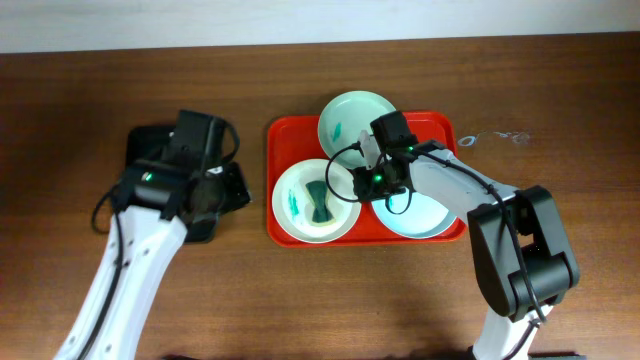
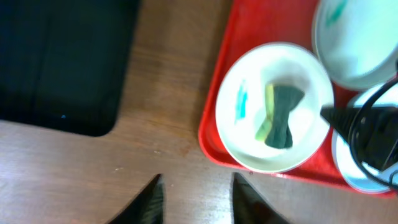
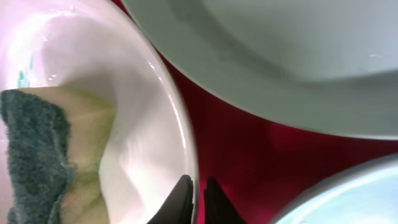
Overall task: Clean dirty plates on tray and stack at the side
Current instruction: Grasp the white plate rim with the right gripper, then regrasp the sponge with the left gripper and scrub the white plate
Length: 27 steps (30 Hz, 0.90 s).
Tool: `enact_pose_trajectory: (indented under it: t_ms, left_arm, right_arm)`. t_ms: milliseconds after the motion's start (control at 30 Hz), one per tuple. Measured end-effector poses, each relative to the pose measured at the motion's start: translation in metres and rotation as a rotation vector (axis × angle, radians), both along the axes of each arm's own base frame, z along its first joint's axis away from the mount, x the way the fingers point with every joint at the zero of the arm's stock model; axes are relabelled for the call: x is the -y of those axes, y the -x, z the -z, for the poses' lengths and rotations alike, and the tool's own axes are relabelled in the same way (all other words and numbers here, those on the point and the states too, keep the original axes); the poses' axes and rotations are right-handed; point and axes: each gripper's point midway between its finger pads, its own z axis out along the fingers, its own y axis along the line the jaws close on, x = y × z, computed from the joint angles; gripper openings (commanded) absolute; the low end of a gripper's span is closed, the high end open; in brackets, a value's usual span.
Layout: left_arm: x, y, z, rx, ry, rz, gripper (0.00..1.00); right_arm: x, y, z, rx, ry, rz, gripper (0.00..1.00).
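The red tray (image 1: 283, 140) holds three plates. The mint green plate (image 1: 355, 118) with a teal smear is at the back. The white plate (image 1: 295, 190) at the front left has teal smears and a green-and-yellow sponge (image 1: 318, 200) in it. The pale blue plate (image 1: 425, 218) is at the front right, partly under the right arm. My right gripper (image 3: 198, 199) is shut on the white plate's right rim (image 3: 180, 124), one finger inside and one outside. My left gripper (image 2: 196, 196) is open and empty over bare wood, left of the tray's front corner (image 2: 214, 134).
A smaller black tray (image 2: 62, 62) lies at the left, partly under my left arm (image 1: 145, 145). A small clear object (image 1: 495, 137) lies on the table to the right of the red tray.
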Motion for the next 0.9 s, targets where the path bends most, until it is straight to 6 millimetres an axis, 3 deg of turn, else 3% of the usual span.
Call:
enact_pose_trajectory:
  t_ms: [133, 233, 367, 667, 767, 900]
  left_arm:
    - [0.012, -0.008, 0.029, -0.092, 0.018, 0.057, 0.24]
    - [0.025, -0.014, 0.044, -0.123, 0.057, 0.118, 0.38]
    - [0.046, -0.021, 0.068, -0.177, 0.137, 0.207, 0.41]
    - [0.065, -0.026, 0.107, -0.255, 0.165, 0.262, 0.42]
    - [0.093, -0.031, 0.123, -0.238, 0.167, 0.332, 0.43]
    - [0.121, -0.035, 0.129, -0.194, 0.174, 0.399, 0.4]
  right_arm:
    - [-0.003, 0.003, -0.001, -0.014, -0.018, -0.006, 0.06]
    - [-0.004, 0.004, 0.0, -0.019, -0.025, -0.008, 0.06]
    - [-0.007, 0.005, 0.001, -0.035, -0.055, -0.01, 0.04]
    - [-0.012, 0.006, 0.002, -0.059, -0.091, 0.008, 0.04]
    - [-0.012, 0.005, 0.001, -0.062, -0.096, 0.014, 0.04]
    - [-0.012, 0.006, 0.002, -0.064, -0.093, 0.016, 0.04]
